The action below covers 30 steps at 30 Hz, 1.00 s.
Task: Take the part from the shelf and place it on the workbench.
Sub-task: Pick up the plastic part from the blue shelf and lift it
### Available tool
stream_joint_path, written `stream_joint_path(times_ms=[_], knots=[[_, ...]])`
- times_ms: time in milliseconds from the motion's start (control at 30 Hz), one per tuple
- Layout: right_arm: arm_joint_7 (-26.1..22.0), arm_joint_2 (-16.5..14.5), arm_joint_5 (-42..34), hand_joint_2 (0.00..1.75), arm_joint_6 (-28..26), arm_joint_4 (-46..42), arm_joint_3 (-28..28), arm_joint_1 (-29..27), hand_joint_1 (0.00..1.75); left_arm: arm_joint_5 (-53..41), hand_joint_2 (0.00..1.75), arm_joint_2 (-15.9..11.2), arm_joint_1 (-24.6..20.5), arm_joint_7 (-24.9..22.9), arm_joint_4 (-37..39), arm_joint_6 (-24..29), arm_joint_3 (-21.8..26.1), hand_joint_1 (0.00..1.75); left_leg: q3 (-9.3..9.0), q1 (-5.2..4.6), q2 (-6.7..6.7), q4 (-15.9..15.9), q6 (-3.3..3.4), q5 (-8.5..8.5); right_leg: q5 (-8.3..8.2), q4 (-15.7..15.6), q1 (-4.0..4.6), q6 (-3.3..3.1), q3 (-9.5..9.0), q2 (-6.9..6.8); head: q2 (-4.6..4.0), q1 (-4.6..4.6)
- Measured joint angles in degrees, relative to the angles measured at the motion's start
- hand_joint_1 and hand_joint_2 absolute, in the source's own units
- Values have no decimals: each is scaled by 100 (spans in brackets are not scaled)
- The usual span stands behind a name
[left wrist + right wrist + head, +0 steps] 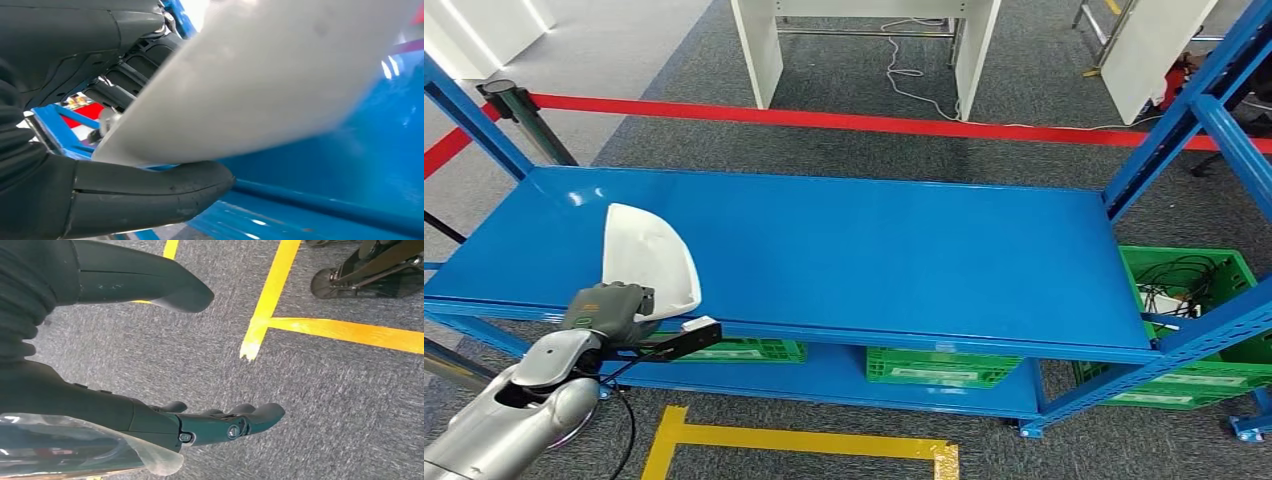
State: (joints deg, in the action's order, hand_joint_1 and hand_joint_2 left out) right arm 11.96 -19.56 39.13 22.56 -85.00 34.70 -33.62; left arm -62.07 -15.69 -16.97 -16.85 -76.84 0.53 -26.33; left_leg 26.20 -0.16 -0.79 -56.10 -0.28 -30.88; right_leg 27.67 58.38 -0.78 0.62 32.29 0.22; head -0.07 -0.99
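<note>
My left hand [609,310] grips the white part [649,258] at the shelf [874,250] edge — grasp made; carry and bench placement remain. My right hand [200,425] hangs open — empty.

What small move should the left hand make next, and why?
Probably lift the part slightly off the shelf. The left hand grips its near edge, thumb below and fingers above, yet the part seems to rest on the shelf.
</note>
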Motion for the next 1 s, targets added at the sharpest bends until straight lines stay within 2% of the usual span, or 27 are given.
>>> stream_joint_path(times_ms=[600, 667, 733, 800, 1000], knots=[[39, -2, 65, 175, 374, -223, 17, -107, 0, 354, 175, 163, 105, 319, -449, 547, -40, 175, 13, -1, 5, -7, 6, -6, 1, 0, -1, 1, 12, 5, 0, 1], [-178, -2, 417, 175, 569, -263, 177, -65, 0, 512, 175, 208, 117, 462, -618, 921, -84, 175, 13, -1, 7, -8, 8, -7, 1, 0, -1, 1, 12, 7, 0, 0], [-690, -3, 959, 175, 648, -271, 499, 98, 0, 1187, 175, 233, 240, 851, -1038, 1470, -81, 175, 13, -1, 8, -8, 9, -8, 1, 0, -1, 1, 12, 10, 0, 0], [-1059, -4, 1235, 175, 552, -241, 698, 246, 0, 2014, 175, 246, 415, 1278, -1414, 1805, -9, 175, 13, -1, 9, -8, 9, -8, 1, 0, 0, 1, 14, 11, 0, 1], [-1239, -18, 1240, 175, 319, -119, 693, 304, 0, 2856, 175, 303, 750, 1763, -1850, 2001, 151, 175, 15, 0, 9, -7, 9, -8, 2, 0, 0, 1, 15, 11, 0, 1]])
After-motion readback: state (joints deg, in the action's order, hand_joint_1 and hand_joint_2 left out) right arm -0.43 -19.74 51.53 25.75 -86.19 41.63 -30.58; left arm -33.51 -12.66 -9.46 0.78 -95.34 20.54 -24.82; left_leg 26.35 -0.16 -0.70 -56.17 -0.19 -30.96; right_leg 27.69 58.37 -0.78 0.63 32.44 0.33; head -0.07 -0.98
